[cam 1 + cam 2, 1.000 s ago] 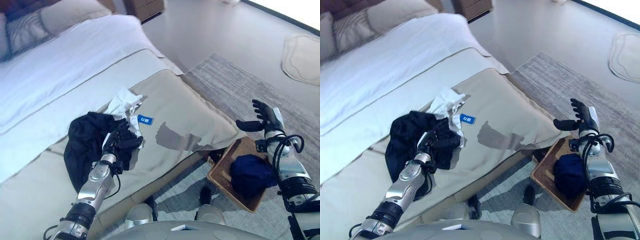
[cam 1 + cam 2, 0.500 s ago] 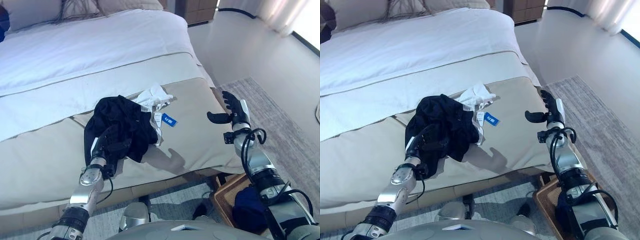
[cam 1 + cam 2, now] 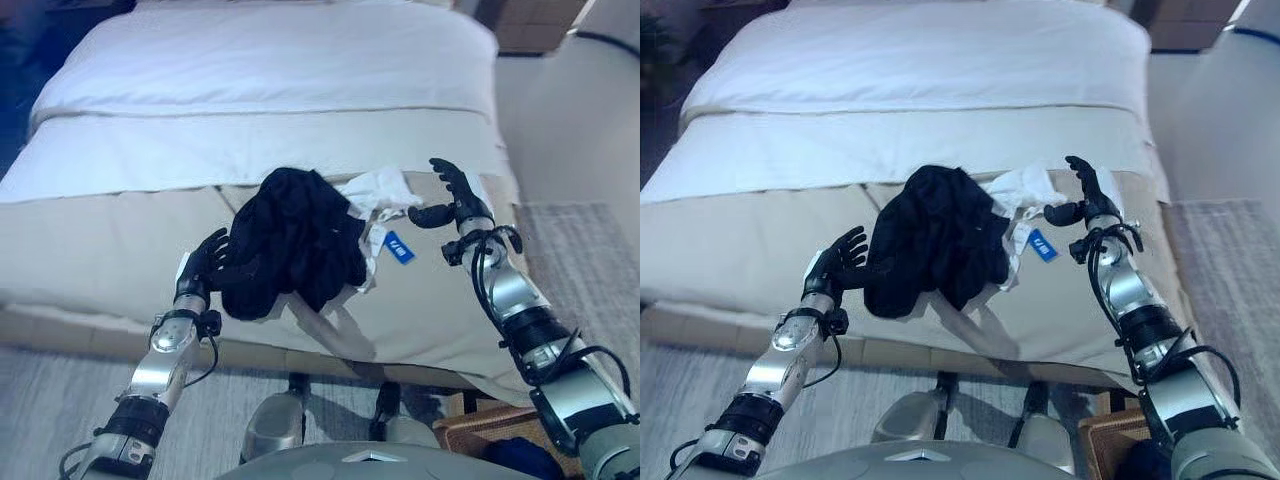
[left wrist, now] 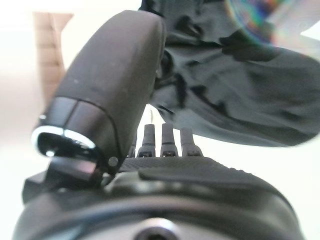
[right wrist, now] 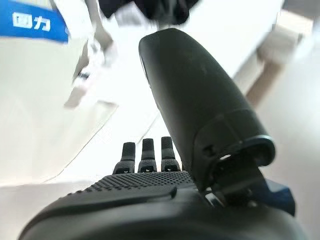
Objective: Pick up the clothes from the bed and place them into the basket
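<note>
A crumpled black garment (image 3: 295, 240) lies on the beige bed runner (image 3: 100, 240) near the foot of the bed. A white garment (image 3: 378, 190) with a blue tag (image 3: 398, 246) lies against its right side. My left hand (image 3: 205, 263) is open at the black garment's left edge, which shows past its fingers in the left wrist view as black garment (image 4: 240, 95). My right hand (image 3: 450, 195) hovers open just right of the white garment, holding nothing. The wicker basket (image 3: 470, 440) shows only as a corner at the lower right, with a dark blue garment (image 3: 515, 467) in it.
The bed's white duvet (image 3: 270, 80) stretches behind the runner. A grey rug (image 3: 50, 400) covers the floor at the bed's foot. A wooden cabinet (image 3: 530, 15) stands at the far right.
The camera has swung left, so the bed now faces me squarely and the basket has slid almost out of view. My right hand has come in close beside the white garment.
</note>
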Robot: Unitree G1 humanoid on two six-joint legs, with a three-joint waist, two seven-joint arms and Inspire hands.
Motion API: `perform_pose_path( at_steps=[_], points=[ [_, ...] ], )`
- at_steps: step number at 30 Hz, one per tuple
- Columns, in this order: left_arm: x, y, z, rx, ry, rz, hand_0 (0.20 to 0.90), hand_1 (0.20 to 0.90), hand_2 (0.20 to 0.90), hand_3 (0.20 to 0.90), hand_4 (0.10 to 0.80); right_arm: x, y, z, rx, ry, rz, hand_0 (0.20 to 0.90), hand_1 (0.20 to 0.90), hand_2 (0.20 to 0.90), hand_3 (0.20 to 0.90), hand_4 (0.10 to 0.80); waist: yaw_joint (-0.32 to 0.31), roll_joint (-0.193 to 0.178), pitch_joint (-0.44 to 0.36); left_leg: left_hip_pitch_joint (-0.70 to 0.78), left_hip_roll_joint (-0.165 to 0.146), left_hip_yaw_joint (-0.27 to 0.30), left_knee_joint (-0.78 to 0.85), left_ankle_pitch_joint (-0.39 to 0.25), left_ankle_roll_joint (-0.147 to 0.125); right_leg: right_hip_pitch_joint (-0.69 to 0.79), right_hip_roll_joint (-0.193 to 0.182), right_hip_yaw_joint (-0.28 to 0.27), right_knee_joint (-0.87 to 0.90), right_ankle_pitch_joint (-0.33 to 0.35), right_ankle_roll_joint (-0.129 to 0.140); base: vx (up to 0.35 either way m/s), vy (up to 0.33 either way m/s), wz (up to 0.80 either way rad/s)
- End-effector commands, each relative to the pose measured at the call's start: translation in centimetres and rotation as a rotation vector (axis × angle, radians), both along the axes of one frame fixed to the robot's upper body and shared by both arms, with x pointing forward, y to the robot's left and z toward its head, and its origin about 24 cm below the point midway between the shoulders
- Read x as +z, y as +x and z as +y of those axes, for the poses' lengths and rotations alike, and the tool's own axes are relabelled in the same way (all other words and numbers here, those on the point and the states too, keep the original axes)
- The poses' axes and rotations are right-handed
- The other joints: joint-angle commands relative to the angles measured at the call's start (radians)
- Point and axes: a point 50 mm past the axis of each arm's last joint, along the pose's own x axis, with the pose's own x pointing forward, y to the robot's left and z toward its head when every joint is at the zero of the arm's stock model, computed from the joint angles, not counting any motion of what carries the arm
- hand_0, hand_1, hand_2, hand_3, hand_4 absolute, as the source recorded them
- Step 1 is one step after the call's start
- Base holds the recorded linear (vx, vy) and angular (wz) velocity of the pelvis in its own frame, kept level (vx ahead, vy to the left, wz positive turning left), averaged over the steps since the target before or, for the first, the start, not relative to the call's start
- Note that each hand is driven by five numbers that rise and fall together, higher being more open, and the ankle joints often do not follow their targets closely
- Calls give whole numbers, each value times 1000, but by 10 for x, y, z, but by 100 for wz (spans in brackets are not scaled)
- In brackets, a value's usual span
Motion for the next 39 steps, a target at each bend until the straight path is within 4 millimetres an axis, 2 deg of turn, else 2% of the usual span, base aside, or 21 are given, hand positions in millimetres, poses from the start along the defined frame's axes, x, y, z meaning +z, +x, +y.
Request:
perform_pose_path(
  at_steps=[1,8,12,14,24,28,33,34,35,36,39],
  points=[
    [40,16,-6,-86,17,-225,900,900,900,900,800,93,26,13,73,-152,-270,900,900,900,900,800,54,-27,-9,-15,-43,99,69,-108,-3,16,-47,-39,139,-110,-7,-16,74,18],
    [37,13,-7,-108,-1,-229,900,900,900,900,800,97,41,34,95,-228,-201,900,900,900,900,800,121,6,41,-71,-75,42,133,-119,-8,3,-81,-99,205,-157,-28,42,145,26],
    [43,18,-14,-138,-29,-259,900,900,900,900,800,105,51,40,80,-290,-175,900,900,900,900,800,157,29,88,-128,-99,20,186,-126,-3,-33,-109,-120,253,-170,-27,21,127,32],
    [47,20,-17,-150,-36,-279,900,900,900,900,800,111,55,41,70,-304,-178,900,900,900,900,800,175,35,119,-146,-107,15,218,-155,-6,-47,-125,-120,297,-206,-26,67,89,22],
    [67,26,-32,-154,-76,-358,900,900,900,900,800,136,64,55,40,-375,-204,900,900,900,900,800,227,80,262,-335,-148,31,435,-204,37,-230,-225,-151,587,-276,-39,-7,109,22],
    [67,25,-37,-167,-81,-352,900,900,900,900,800,128,67,56,7,-364,-144,900,900,900,900,800,244,78,262,-422,-159,49,524,-244,60,-334,-257,-162,716,-305,-43,1,21,23],
    [68,23,-41,-168,-81,-364,900,900,900,900,800,111,68,55,8,-361,-44,900,900,900,900,800,249,73,262,-491,-160,52,599,-280,78,-409,-260,-153,801,-340,-50,-16,-21,7],
    [69,23,-42,-172,-79,-368,900,900,900,900,800,108,68,54,6,-357,-24,599,599,599,549,449,249,73,262,-503,-160,53,613,-285,79,-420,-259,-152,816,-345,-53,-34,-69,1],
    [71,24,-44,-180,-75,-371,900,900,900,900,800,103,68,53,1,-356,-2,413,413,413,332,232,248,72,262,-512,-159,50,622,-288,79,-431,-258,-149,829,-350,-55,-28,-81,1],
    [72,25,-45,-187,-74,-375,900,900,900,900,800,100,68,50,-6,-356,15,300,300,300,200,100,248,71,262,-519,-158,47,628,-290,79,-436,-254,-144,833,-350,-56,-24,-99,2],
    [75,26,-49,-209,-72,-387,900,900,900,900,800,98,69,40,-37,-343,20,300,300,300,200,100,244,72,262,-513,-155,38,634,-296,79,-438,-246,-140,838,-351,-58,-24,-63,5]
  ],
)
